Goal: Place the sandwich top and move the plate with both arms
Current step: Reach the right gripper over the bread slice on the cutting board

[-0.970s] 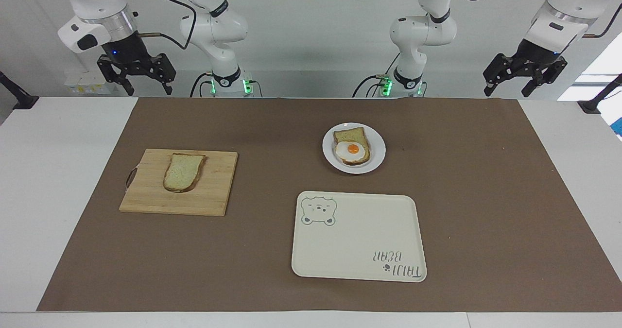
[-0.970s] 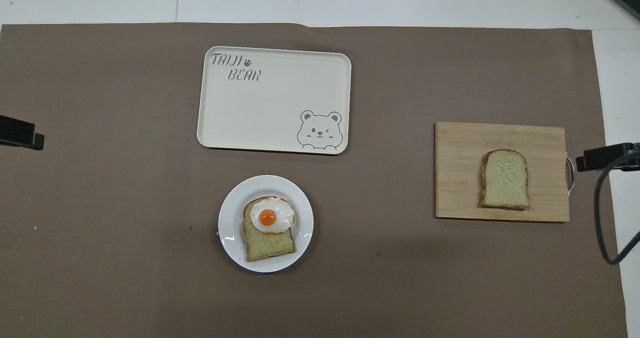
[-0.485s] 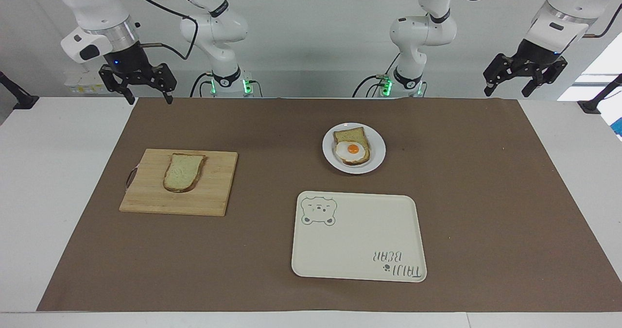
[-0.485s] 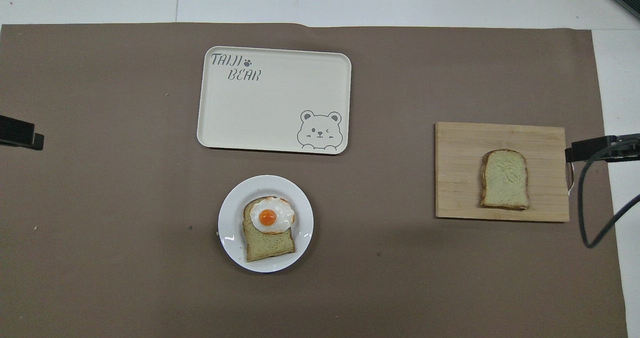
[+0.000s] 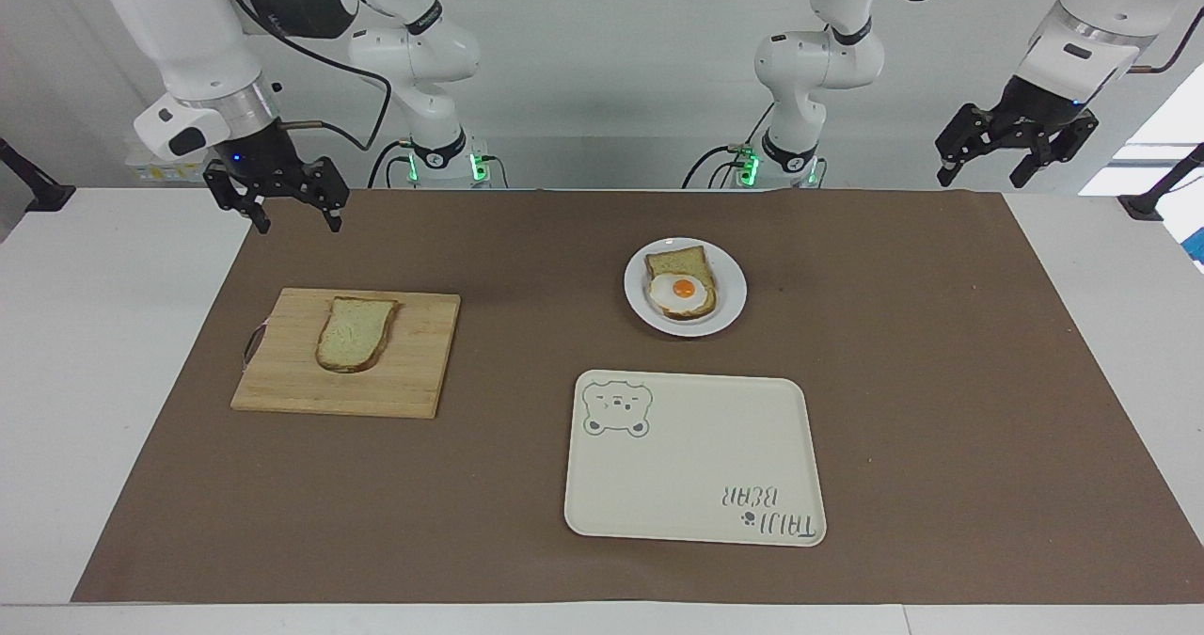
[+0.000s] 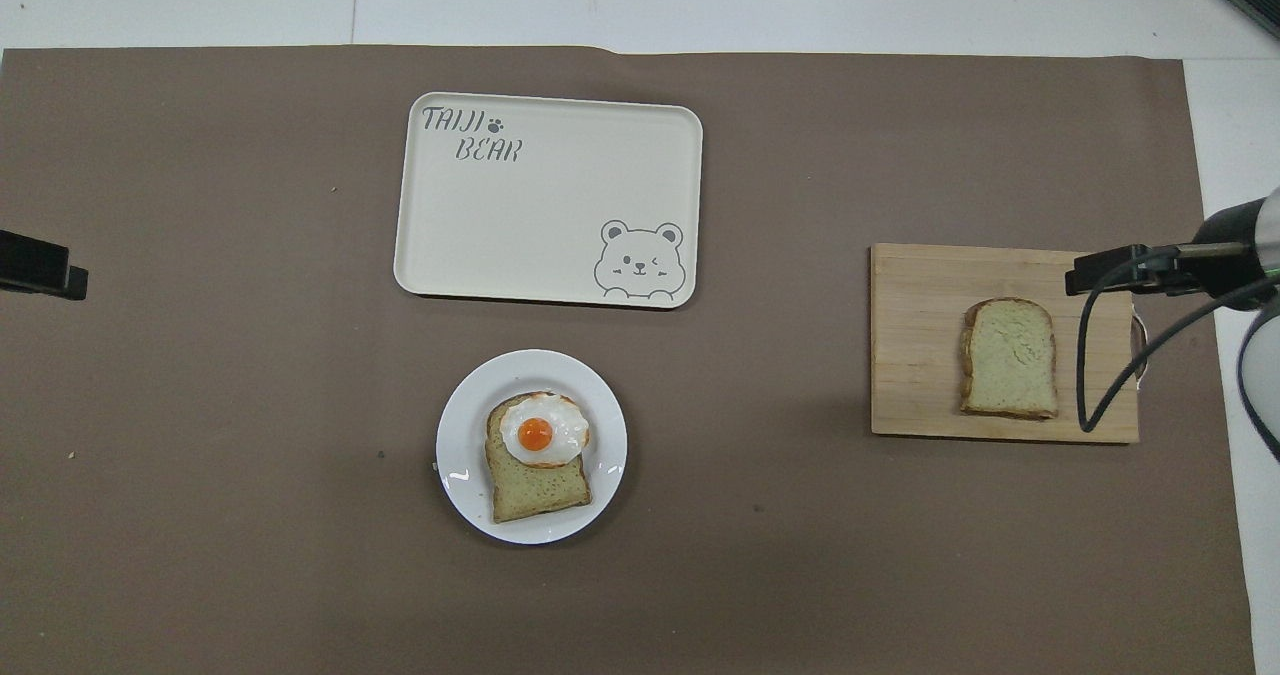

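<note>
- Two pincers, mine, stood wide and empty: right pincer (image 5: 290,210) over the mat's edge near the board (image 5: 414,372), left pincer (image 5: 1014,153) waiting.
- Top (image 5: 355,333) lay on the board; plate (image 5: 729,287) sat nearer the robots than the tray (image 5: 696,484).
- Risk, I judged: pinching the soft top off-centre could fold or drop it.

cutting board's handle (image 6: 1140,345) partly hidden by right arm's cable (image 6: 1085,355)
</note>
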### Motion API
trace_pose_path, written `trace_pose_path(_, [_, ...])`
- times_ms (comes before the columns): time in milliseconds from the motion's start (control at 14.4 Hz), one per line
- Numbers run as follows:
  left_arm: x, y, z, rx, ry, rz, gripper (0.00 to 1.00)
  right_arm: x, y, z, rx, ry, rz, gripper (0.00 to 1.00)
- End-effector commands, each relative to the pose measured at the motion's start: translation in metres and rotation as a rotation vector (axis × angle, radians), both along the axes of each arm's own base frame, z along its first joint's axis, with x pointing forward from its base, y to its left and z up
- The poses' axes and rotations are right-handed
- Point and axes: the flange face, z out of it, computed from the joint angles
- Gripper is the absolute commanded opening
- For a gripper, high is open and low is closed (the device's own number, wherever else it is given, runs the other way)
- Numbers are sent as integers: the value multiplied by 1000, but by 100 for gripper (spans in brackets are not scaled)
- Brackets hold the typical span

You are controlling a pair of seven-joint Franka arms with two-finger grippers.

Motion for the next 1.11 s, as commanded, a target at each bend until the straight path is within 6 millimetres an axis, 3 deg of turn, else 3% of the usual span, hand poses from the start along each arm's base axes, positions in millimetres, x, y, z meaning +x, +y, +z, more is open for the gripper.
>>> trace_pose_path(0, [-2,4,4,3,-2,10,100,13,-10,-40,41,6,-17,100])
trace_pose_path(485, [-2,4,5,3,-3,10,100,19,-34,-129,28,2,19,100])
trace_pose_path(624, [-3,4,4,4,1,10,100,19,-49,-155,21,-5,31,100])
trace_pose_path(832, [-3,5,5,3,-2,12,100,11,-69,-182,48,4,19,100])
trace_pose_path(1040, [-3,5,4,3,0,12,100,-3,-75,-210,81,11,24,100])
